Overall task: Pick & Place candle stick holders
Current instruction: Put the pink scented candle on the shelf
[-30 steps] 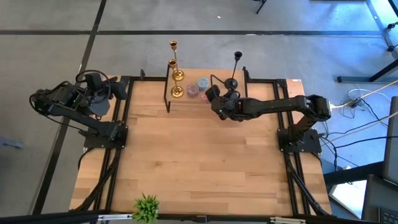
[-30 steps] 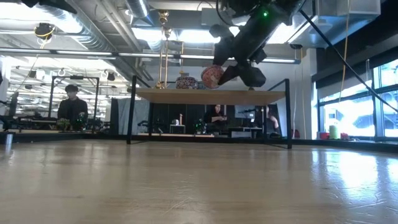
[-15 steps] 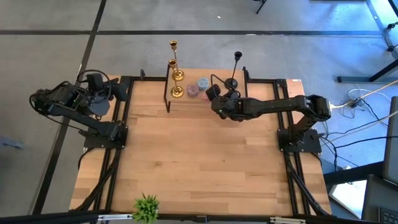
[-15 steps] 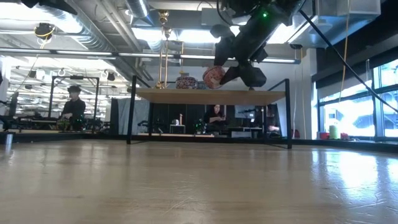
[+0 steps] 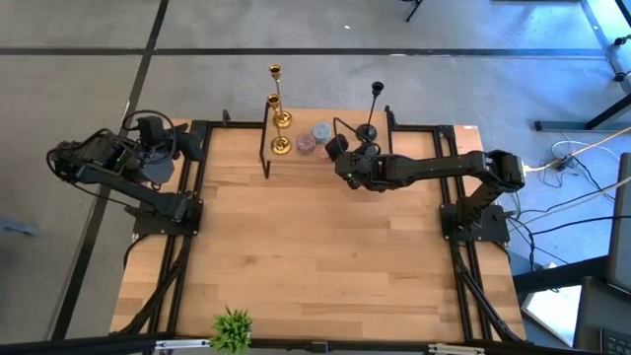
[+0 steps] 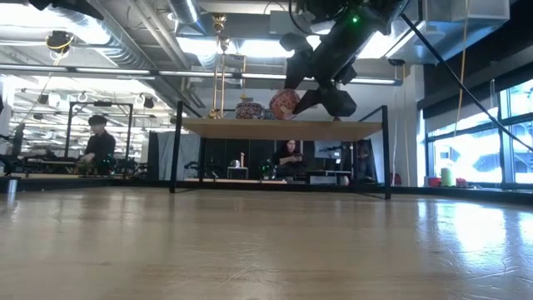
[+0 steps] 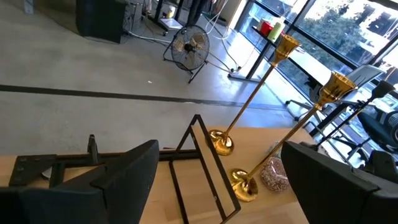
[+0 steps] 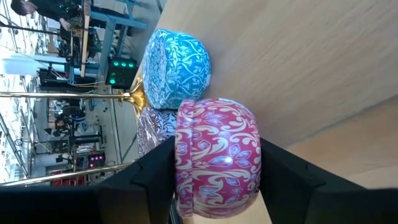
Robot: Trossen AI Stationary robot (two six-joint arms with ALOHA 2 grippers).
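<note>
Two gold candle stick holders [image 5: 276,99] [image 7: 252,102] stand upright on their round bases on a raised wooden shelf [image 6: 275,127] at the table's far edge. A black candle stick holder [image 5: 372,110] stands to their right. My right gripper [image 8: 217,149] [image 5: 335,150] reaches slanting down onto the shelf, its fingers on either side of a red patterned jar [image 8: 217,158] [image 6: 284,103] that sits on the shelf. My left gripper [image 7: 217,180] [image 5: 158,143] waits open at the table's left edge, holding nothing. My right gripper has one finger [image 8: 152,177] on each side of the red jar's round wall [image 8: 186,162], coming slanting down from the table's right. I cannot tell whether the fingers touch the wall. The jar rests on the shelf.
A blue patterned jar [image 8: 174,65] [image 5: 321,130] and a speckled jar [image 5: 307,144] [image 7: 273,174] sit close beside the red one, near the nearer gold holder's base [image 5: 281,146]. A small green plant [image 5: 232,328] stands at the near edge. People show in the room beyond.
</note>
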